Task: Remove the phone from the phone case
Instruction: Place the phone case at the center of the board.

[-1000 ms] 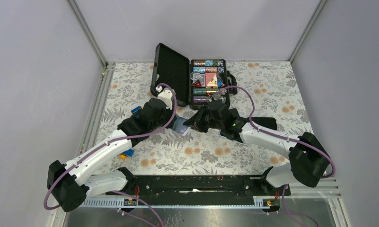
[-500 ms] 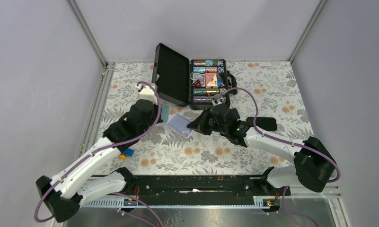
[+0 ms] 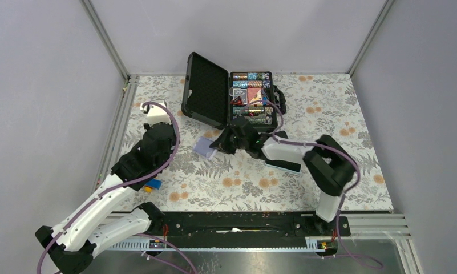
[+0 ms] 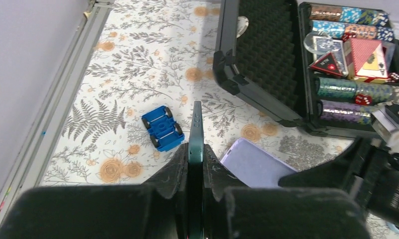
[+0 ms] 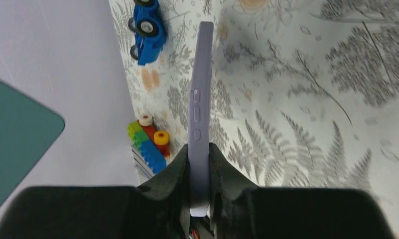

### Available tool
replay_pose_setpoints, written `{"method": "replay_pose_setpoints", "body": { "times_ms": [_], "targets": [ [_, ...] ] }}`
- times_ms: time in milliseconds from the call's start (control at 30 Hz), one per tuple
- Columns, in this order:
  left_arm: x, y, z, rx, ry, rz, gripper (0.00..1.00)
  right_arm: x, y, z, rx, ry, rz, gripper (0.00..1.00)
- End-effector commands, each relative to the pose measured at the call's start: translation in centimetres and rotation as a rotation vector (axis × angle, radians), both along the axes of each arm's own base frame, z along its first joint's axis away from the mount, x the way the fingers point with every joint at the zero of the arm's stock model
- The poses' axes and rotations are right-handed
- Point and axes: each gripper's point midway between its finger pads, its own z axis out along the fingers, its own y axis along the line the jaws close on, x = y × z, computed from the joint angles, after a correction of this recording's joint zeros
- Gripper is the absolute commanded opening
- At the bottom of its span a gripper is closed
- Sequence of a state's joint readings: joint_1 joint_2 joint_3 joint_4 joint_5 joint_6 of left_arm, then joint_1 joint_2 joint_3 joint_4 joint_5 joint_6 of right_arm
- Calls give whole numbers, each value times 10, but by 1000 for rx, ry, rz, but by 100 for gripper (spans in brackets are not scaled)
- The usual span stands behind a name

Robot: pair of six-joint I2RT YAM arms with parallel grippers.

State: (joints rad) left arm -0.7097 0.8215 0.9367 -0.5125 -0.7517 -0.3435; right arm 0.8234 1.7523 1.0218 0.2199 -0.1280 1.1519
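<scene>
My left gripper (image 4: 196,160) is shut on a dark teal phone (image 4: 196,127), held edge-on above the floral table. In the top view the left wrist (image 3: 157,134) is at the left and hides the phone. My right gripper (image 5: 199,158) is shut on the lilac phone case (image 5: 200,94), also held edge-on. The case shows in the top view (image 3: 204,147), just left of the right gripper (image 3: 219,142), and in the left wrist view (image 4: 252,164). The phone is out of the case and apart from it. A corner of the phone shows in the right wrist view (image 5: 18,142).
An open black case (image 3: 206,91) with poker chips and cards (image 3: 250,94) stands at the back centre. A blue toy car (image 4: 162,128) sits ahead of the left gripper. Coloured bricks (image 3: 152,185) lie by the left rail. A black flat object (image 3: 283,165) lies under the right arm.
The two grippers have drawn apart. My left gripper has moved left and back with the phone. My right gripper has moved lower with the lilac case.
</scene>
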Motion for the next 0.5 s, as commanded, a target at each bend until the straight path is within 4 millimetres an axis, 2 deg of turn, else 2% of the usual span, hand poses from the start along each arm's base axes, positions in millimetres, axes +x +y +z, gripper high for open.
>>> {"method": "replay_pose_setpoints", "body": {
  "times_ms": [0, 100, 167, 233, 333, 400, 467],
  "targets": [
    [4, 14, 35, -25, -99, 81, 0, 34, 36, 15, 114, -45, -16, 1],
    [10, 4, 29, 0, -71, 48, 0, 54, 44, 5, 84, -52, -55, 5],
    [13, -4, 22, 15, -42, 16, 0, 60, 43, -8, 62, -33, -80, 12],
    [14, -8, 13, 34, -17, 3, 0, 65, 39, -19, 47, -14, -112, 13],
    [18, -17, 0, 86, 23, -50, 0, 72, 38, -17, 58, -18, -123, 19],
    [21, -22, -6, 126, 50, -79, 0, 78, 32, -11, 58, -34, -148, 35],
    [21, -24, -10, 172, 71, -114, 0, 83, 22, -4, 64, -51, -173, 55]
  ]
}}
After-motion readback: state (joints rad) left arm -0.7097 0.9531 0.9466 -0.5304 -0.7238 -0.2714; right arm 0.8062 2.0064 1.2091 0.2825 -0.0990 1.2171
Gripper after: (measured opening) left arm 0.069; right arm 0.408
